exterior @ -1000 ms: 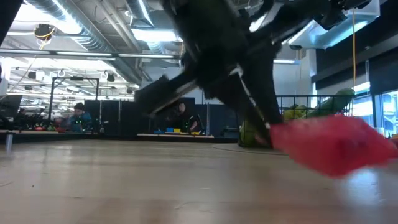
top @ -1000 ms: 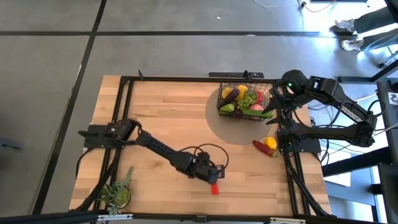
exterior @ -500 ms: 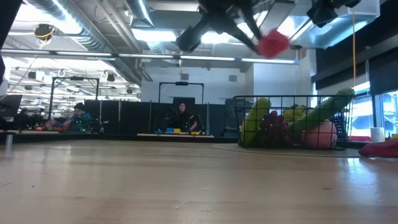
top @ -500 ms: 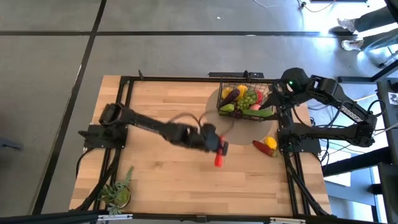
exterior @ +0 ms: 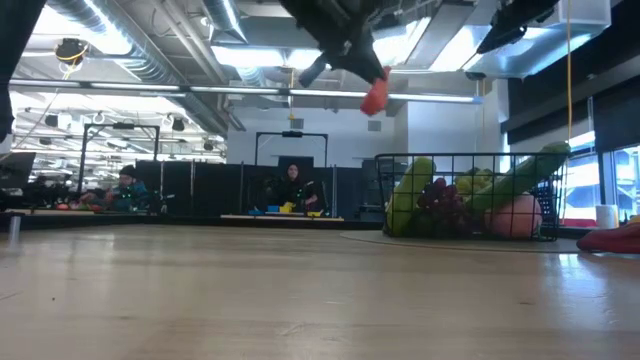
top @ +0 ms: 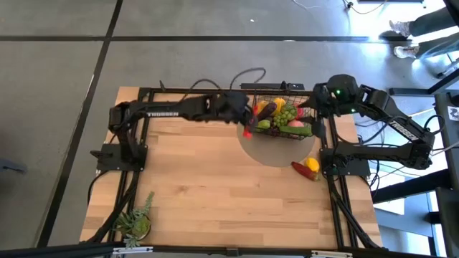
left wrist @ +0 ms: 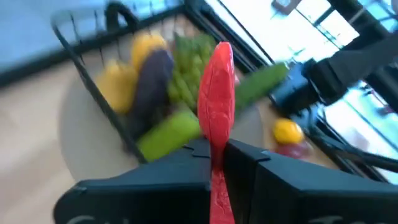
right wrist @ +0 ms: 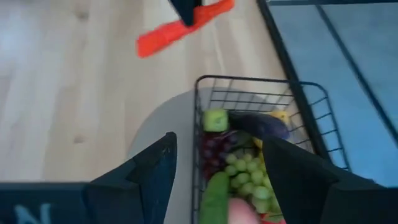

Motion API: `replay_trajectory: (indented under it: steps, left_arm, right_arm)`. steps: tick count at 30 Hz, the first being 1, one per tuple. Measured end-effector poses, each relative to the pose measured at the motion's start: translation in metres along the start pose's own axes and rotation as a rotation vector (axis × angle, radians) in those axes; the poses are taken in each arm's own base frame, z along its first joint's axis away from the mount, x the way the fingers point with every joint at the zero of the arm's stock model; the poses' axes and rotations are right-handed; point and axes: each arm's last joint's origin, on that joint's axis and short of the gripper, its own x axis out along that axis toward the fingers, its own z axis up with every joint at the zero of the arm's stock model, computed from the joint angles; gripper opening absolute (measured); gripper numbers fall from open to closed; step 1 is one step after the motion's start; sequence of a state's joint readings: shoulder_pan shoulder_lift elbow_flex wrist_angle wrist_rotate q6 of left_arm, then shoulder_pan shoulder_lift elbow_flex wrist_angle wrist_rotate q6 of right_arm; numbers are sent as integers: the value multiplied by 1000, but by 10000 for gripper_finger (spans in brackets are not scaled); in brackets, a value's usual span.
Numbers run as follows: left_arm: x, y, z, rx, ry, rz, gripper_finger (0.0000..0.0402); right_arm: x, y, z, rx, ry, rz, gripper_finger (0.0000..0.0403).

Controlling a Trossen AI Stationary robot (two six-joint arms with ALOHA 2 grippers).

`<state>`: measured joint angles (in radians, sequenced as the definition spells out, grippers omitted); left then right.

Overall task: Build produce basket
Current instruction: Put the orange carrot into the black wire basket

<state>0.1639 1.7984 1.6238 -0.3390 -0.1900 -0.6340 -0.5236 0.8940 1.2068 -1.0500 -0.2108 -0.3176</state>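
Left end effector (top: 245, 123) clamps a red pepper (left wrist: 216, 99) beside the basket (top: 257, 123); right end effector (right wrist: 214, 163) gapes.

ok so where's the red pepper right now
In the high view the red pepper hangs in the left gripper, just left of the basket.

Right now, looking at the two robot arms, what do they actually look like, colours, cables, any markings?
Both arms are dark, near black, built of jointed tubular links. The left arm carries pale lettering along one link and a thin black cable looping above its wrist. The right arm also has lettering, plus a small green light near its wrist. The left gripper and right gripper have flat, angular black fingers.
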Motion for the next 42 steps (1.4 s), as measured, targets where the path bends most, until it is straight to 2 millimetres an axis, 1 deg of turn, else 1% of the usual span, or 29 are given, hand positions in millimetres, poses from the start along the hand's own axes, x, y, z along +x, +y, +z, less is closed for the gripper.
replay_trajectory:
  steps: [3, 7, 9, 10, 17, 23, 29, 34, 38, 42]
  left_arm:
    - [5, 18, 18, 61, -65, 26, 3]
    - [14, 38, 38, 120, -171, 45, 3]
    - [23, 43, 44, 124, -229, 31, 3]
    - [27, 48, 45, 122, -231, 31, 3]
    - [63, 59, 40, 145, -294, -29, 3]
    - [88, 68, 23, 180, -254, -12, 5]
    - [102, 69, 10, 277, -225, 17, 6]
    - [114, 73, -1, 281, -172, -16, 7]
    - [116, 75, -3, 283, -144, -36, 10]
    - [116, 77, -2, 280, -145, -31, 28]
  right_arm:
    - [0, -2, 2, 32, -8, -43, 228]
    - [0, -5, 4, 95, -27, -116, 228]
    - [0, -5, 5, 98, -34, -130, 228]
    - [0, -5, 5, 96, -33, -129, 228]
    - [0, -5, 4, 45, -20, -123, 228]
    - [0, -5, 4, 40, -24, -125, 228]
    - [0, -5, 5, 35, -25, -126, 228]
    - [0, -5, 5, 35, -26, -126, 228]
    - [0, -5, 5, 37, -26, -125, 228]
    - [0, -5, 5, 37, -26, -126, 228]
